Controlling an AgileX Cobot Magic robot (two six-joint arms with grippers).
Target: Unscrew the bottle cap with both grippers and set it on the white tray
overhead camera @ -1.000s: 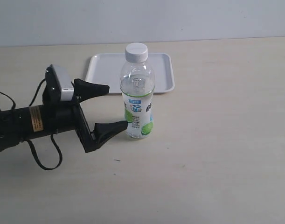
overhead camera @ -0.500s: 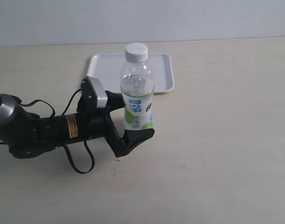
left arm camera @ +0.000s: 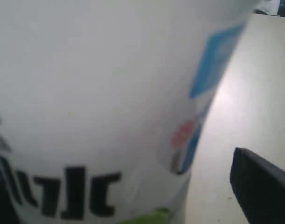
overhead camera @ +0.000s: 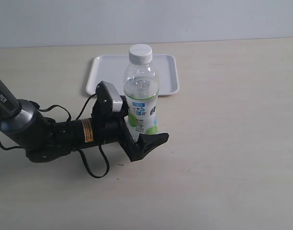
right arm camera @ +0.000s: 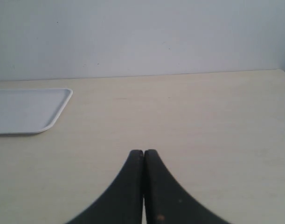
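Observation:
The bottle (overhead camera: 141, 93) stands upright on the table just in front of the white tray (overhead camera: 104, 72), with the white bottle cap (overhead camera: 140, 53) screwed on its neck. My left gripper (overhead camera: 153, 126) is open, its jaws straddling the bottle's labelled lower half. The near finger (overhead camera: 153, 140) stands a little off the label and the far one is hidden behind the bottle. In the left wrist view the bottle's label (left arm camera: 109, 102) fills the picture, with one finger (left arm camera: 261, 191) apart from it. My right gripper (right arm camera: 143, 153) is shut on nothing above bare table; the exterior view does not show it.
The white tray (right arm camera: 25, 109) lies with nothing on it, near the back wall. The left arm's body and cables (overhead camera: 50, 139) stretch over the table's left part. Bare tabletop extends right of the bottle (overhead camera: 232, 124).
My left gripper has slid right along the table until its open jaws came around the bottle's lower half. The bottle has not moved.

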